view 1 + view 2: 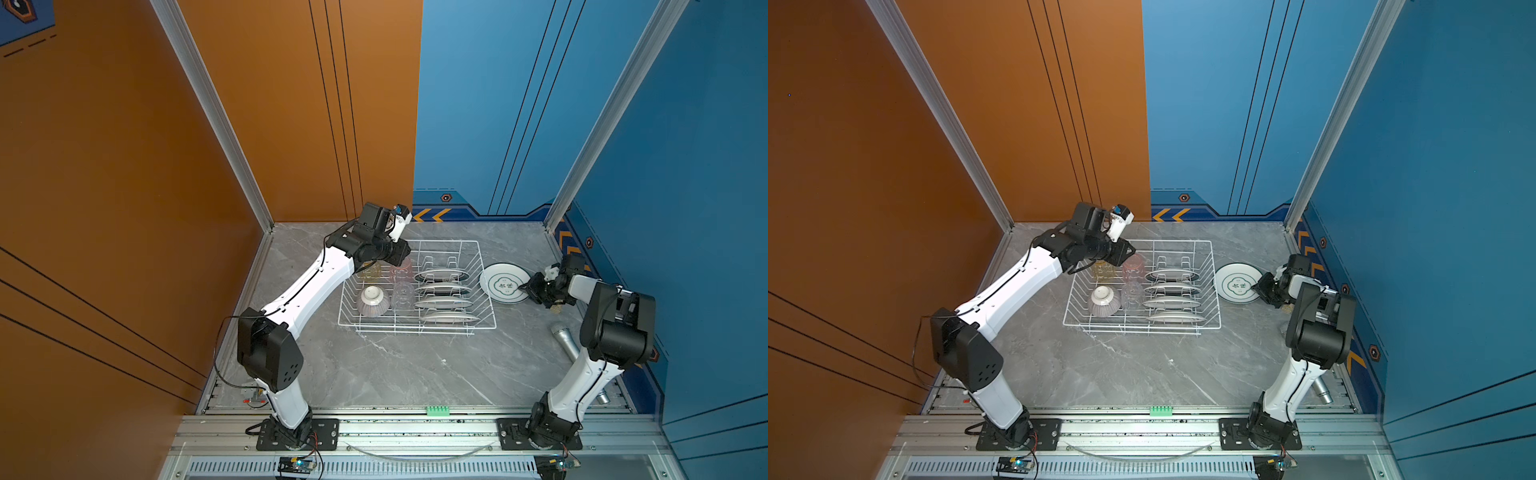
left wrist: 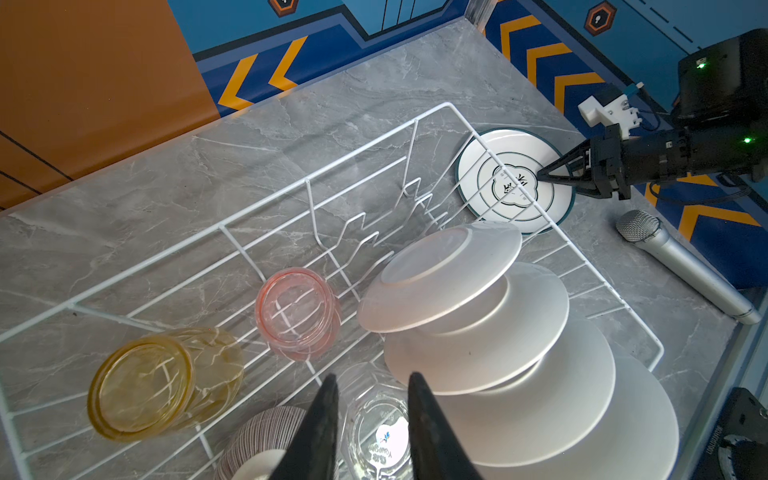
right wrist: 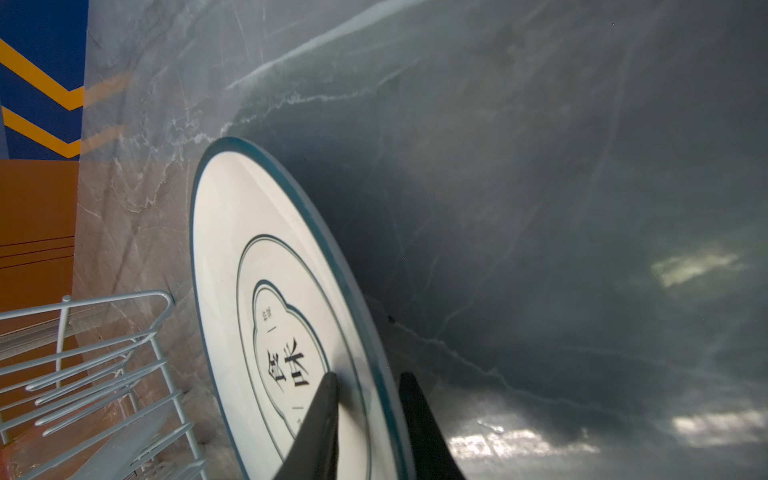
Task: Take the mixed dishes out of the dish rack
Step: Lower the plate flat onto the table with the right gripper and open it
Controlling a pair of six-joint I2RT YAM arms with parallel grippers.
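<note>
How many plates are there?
5. In the dish rack stand the back plate, second plate, third plate and front plate. A fifth plate lies on the table beside it.

Plate (image 1: 505,284) lies flat — beside dish rack (image 1: 449,241).

Stereo pair overhead, wrist cameras close, sharing rack (image 1: 449,241)

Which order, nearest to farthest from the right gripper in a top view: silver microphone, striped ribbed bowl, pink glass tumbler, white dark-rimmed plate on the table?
1. White dark-rimmed plate, flat at the right gripper's fingertips.
2. Silver microphone, toward that arm's base.
3. Pink glass tumbler, middle of the white wire dish rack.
4. Striped ribbed bowl, rack's left side.
</note>
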